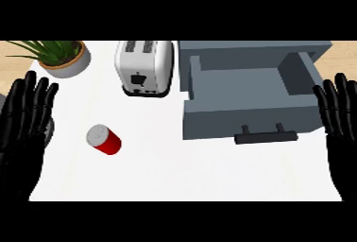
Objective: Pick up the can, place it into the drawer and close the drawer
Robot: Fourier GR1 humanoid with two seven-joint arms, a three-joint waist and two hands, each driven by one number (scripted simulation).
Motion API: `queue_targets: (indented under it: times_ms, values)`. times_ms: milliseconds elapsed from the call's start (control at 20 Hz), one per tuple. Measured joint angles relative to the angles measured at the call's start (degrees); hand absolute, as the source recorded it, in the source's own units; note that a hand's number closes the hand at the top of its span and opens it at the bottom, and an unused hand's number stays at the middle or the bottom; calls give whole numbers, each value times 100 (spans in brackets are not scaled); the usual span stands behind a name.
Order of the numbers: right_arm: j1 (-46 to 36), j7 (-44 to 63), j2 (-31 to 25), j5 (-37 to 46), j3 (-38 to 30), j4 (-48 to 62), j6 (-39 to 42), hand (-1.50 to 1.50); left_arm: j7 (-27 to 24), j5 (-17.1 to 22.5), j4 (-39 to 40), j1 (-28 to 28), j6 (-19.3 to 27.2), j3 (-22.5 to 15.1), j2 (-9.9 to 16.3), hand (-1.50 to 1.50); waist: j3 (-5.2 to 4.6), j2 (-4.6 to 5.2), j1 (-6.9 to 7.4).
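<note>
Plainly, the red can [105,140] stands upright on the tabletop [209,175], near left of the open drawer [241,94]; probably light, stiff, rolls easily, so grasp across its sides. Left robot hand [24,118] and right robot hand [339,118] rest open.

white toaster [144,67], potted plant [61,56], white counter [209,175]
</note>
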Motion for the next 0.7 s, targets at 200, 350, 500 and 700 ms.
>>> queue_targets:
  times_ms: [200, 350, 500, 700]
  values:
    - [-30, -19, 36, 75, 6, -62, -69, -150, -141, 933, 147, -214, -895, -243, 184, -150, 88, 48, 149]
    - [1, 120, 71, 10, -40, 38, -100, -150, -110, 1628, 286, -162, -1776, -589, 475, -150, 111, 86, 159]
    - [121, 628, 95, -12, -108, 186, -198, -150, 215, 2079, 567, -2, -2470, -660, 988, -150, 129, 99, 222]
    - [506, 896, 80, -107, -184, 122, -162, -150, 372, 2822, 904, 108, -3291, -310, 1630, -150, 143, 82, 282]
